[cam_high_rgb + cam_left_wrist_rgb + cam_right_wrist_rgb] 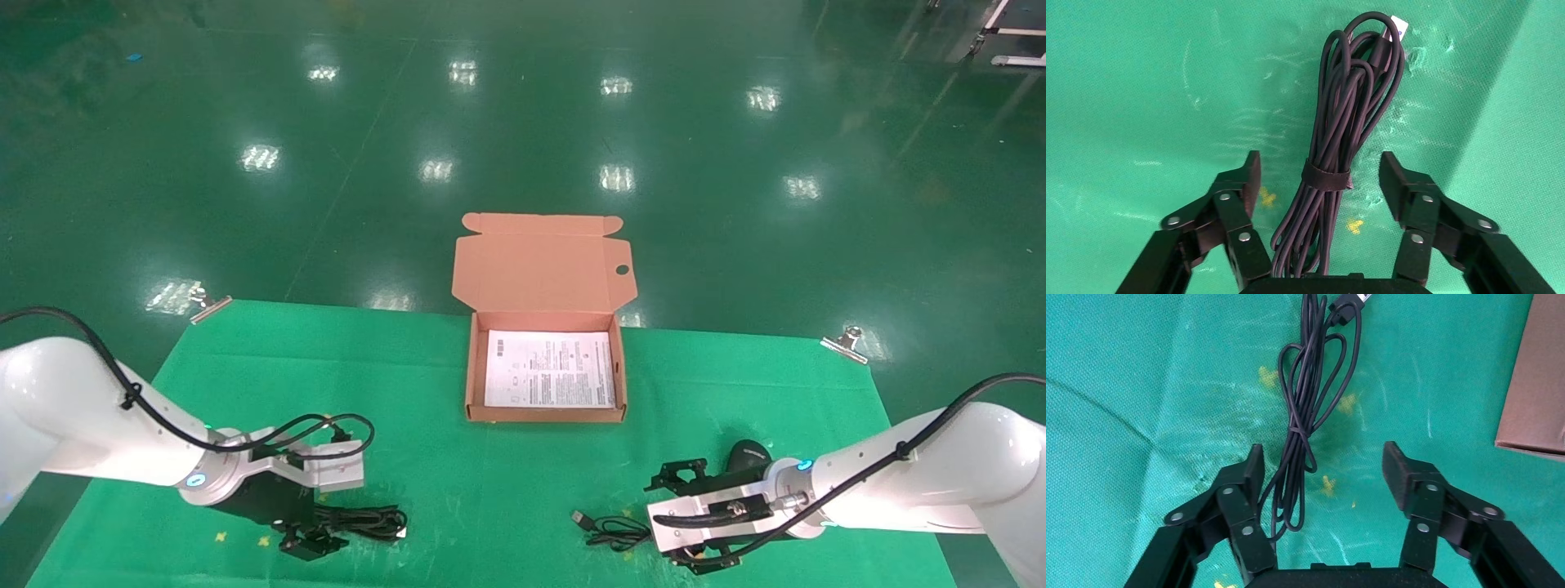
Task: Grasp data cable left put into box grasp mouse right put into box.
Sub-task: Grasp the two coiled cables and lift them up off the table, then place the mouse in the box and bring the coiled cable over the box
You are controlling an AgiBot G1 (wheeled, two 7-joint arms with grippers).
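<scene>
The data cable (364,521) lies as a strapped black bundle on the green cloth at the front left. My left gripper (327,514) hangs over its near end. In the left wrist view the gripper (1320,168) is open, with the data cable (1346,110) lying between its fingers (1248,184) and touching neither. The black mouse (748,456) sits at the front right, half hidden behind my right gripper (682,518). The right wrist view shows that gripper (1321,459) open over the mouse's loose cord (1306,416); the mouse itself is out of that view. The box (469,384) stands open at the table's centre.
The box's lid (539,269) stands up at the back, and a white printed sheet (549,369) lies inside. The mouse's cord and USB plug (609,531) lie left of my right gripper. Metal clips (208,306) (846,343) hold the cloth's far corners. A corner of the box (1535,386) shows in the right wrist view.
</scene>
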